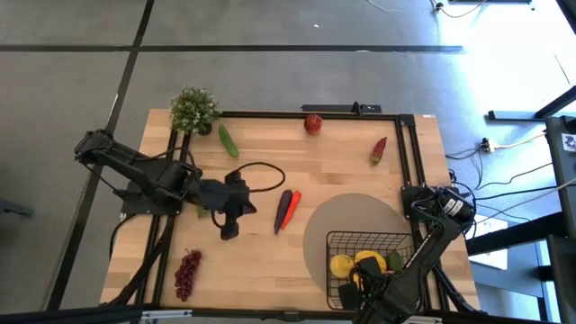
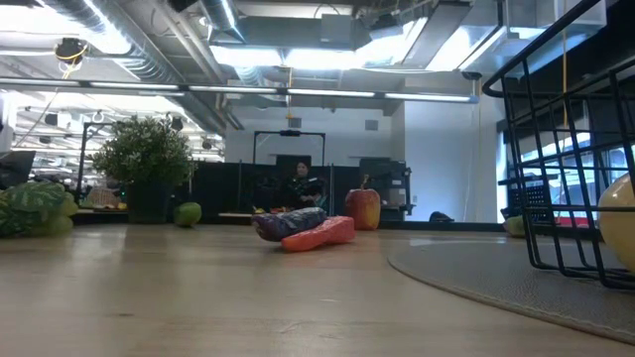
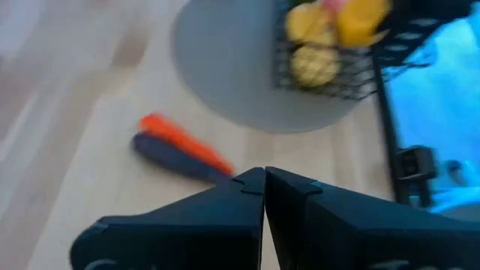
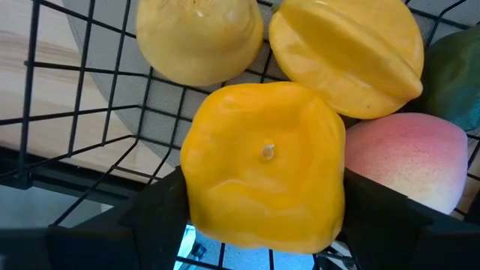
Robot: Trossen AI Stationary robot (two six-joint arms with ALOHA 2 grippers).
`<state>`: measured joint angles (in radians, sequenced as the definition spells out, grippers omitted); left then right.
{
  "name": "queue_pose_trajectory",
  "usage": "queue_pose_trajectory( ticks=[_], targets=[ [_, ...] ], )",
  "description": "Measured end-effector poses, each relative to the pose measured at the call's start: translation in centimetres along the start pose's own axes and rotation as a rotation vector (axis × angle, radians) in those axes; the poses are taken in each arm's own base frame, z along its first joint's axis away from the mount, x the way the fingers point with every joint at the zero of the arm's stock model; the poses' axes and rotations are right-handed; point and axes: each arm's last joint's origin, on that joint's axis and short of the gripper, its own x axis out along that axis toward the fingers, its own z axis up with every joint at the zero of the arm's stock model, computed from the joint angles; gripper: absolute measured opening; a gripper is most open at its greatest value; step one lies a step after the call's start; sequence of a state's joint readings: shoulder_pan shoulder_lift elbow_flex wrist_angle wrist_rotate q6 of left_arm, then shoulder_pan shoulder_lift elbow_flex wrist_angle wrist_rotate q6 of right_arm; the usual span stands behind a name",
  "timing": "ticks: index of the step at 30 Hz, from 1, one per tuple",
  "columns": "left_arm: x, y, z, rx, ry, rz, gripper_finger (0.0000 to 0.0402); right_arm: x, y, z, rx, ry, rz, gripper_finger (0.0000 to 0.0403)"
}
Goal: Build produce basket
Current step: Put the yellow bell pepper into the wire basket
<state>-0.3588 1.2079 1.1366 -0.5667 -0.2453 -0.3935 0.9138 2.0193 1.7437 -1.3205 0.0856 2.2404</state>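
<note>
Gripping yellow pepper (image 4: 264, 174), right fingers (image 4: 161, 214) inside basket (image 4: 82, 120).

Worktop (image 2: 198, 297) level view: orange carrot (image 2: 319, 235) touching purple one (image 2: 288, 222) mid-table, apple (image 2: 363, 209) behind, plant (image 2: 145, 164) left, basket (image 2: 571, 169) on mat (image 2: 476, 273) right.

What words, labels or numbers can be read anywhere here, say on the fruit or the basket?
None can be read.
The basket and the yellow pepper held by the right end effector carry no print.
The apple and the grapes show no sticker.
Any signs in the room behind the table are too small to read.
</note>
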Motion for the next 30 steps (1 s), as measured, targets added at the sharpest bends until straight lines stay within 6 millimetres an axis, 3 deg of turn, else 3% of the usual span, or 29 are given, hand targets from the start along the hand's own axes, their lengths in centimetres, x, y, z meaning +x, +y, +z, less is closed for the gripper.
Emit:
queue_pose_trajectory(
  ticks=[12,30],
  targets=[
    [0.8,1.5,1.4,0.094,-0.009,-0.185,0.0,0.0,0.0,0.0,-0.001,0.0,0.0,0.0296],
    [0.8,1.5,1.3,0.163,-0.021,-0.156,0.0,0.0,0.0,0.0,-0.001,0.0,0.0,0.0296]
  ],
)
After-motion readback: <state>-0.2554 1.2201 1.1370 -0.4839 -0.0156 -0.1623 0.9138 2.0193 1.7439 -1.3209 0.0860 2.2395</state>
